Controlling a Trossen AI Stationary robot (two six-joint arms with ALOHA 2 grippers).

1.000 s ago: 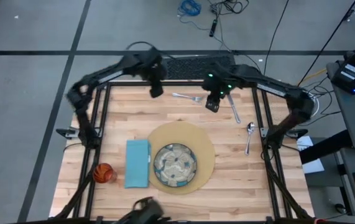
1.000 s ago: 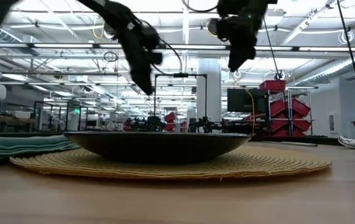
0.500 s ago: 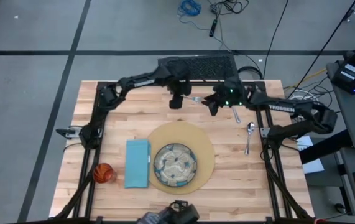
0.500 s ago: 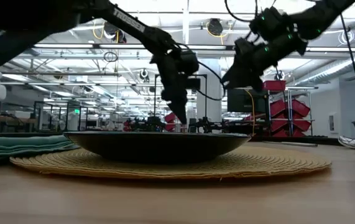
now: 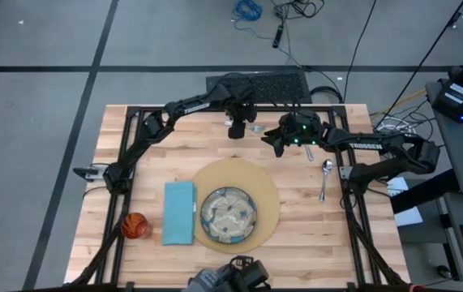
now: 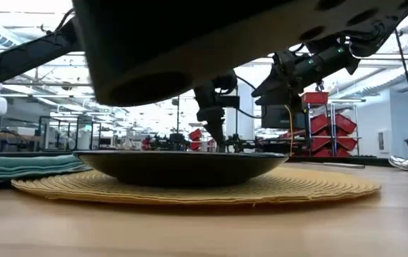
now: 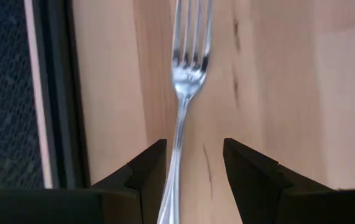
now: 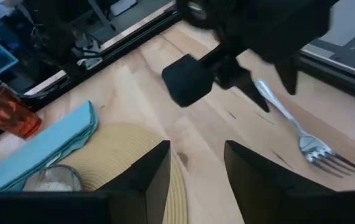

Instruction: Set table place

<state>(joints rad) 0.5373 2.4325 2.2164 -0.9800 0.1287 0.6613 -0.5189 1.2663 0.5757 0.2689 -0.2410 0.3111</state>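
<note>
While the round tan mat point(image 5: 235, 204) lies near the front middle of the wooden table point(image 5: 158, 154) with the greenish patterned plate point(image 5: 228, 216) on it, the left gripper point(image 5: 237, 130) hangs low over the far edge, directly above the silver fork point(image 5: 254, 128). Its wrist view shows the fork's handle point(image 7: 176, 168) running between the two dark fingers point(image 7: 147, 169), which stand parted on either side of it with a gap showing, so nothing is clamped. The right gripper point(image 5: 278, 143) hovers just beside, to the right of the fork, its jaws partly open and empty, pointing toward the left gripper. A knife point(image 5: 306, 148) lies close by the right gripper, and a spoon point(image 5: 324, 177) rests farther right. The light-blue napkin point(image 5: 179, 212) lies just left of the mat, with the orange cup point(image 5: 135, 225) beside it near the table's left edge.
</note>
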